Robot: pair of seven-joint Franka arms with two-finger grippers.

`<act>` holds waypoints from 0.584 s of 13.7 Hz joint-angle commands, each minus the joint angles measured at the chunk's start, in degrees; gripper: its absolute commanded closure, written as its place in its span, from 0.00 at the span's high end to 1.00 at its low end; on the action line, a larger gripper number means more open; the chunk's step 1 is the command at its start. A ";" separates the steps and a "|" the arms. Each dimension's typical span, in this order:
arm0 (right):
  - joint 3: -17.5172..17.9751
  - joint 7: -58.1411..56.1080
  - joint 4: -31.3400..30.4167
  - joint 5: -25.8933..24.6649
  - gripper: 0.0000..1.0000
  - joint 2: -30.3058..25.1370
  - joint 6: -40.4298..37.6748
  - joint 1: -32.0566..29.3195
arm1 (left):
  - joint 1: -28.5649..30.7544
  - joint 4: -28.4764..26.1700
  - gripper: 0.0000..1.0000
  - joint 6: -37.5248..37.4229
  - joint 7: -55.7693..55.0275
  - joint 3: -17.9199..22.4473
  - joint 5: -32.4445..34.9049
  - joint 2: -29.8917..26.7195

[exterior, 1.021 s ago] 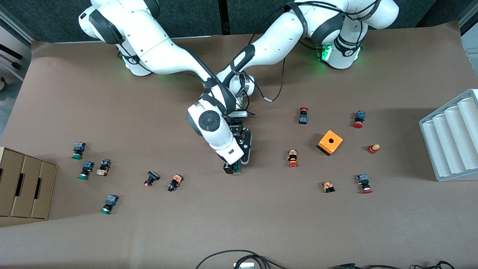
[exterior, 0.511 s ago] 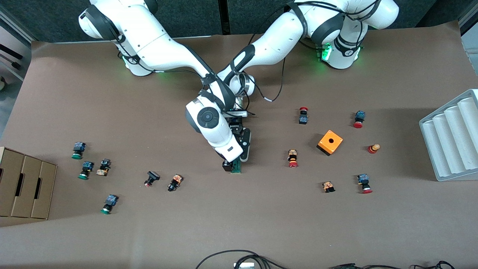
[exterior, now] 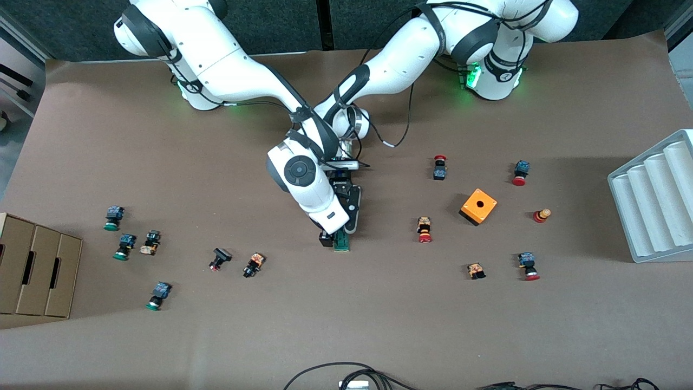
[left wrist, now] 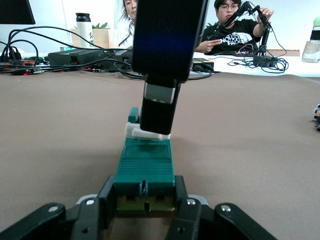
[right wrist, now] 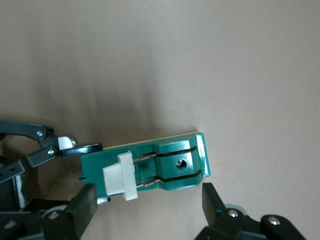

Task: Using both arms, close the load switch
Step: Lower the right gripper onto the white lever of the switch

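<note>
Both grippers meet at the load switch in the middle of the table

The load switch (exterior: 341, 241) lies flat on the brown table (exterior: 346, 325), well apart from the orange box (exterior: 478, 206). The left gripper (left wrist: 145, 202) clamps the switch's end between its fingers (left wrist: 100, 207). The right gripper (right wrist: 150, 200) hangs spread wide above it, one finger (left wrist: 159, 114) touching the white end piece (right wrist: 120, 176), gripping nothing

Dark-green load switch (exterior: 341, 241) (left wrist: 144, 170) (right wrist: 155, 167) lay flat mid-table, long and narrow, white end piece on top.
</note>
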 commanded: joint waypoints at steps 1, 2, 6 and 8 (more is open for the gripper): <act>-0.11 -0.21 -1.62 1.02 0.94 -1.47 -0.34 0.16 | -0.48 1.42 0.42 0.79 -0.84 0.36 0.69 2.23; -0.11 -0.21 -1.62 0.93 0.94 -1.47 -0.34 0.16 | -0.48 1.42 0.42 0.70 -0.84 0.36 0.69 2.23; -0.11 -0.21 -1.53 0.84 0.94 -1.29 0.19 0.16 | -0.48 1.42 0.42 0.79 -0.93 0.44 0.69 2.23; -0.11 -0.30 -1.53 0.76 0.94 -1.03 0.37 0.25 | -0.48 1.42 0.42 0.70 -0.93 0.44 0.69 2.23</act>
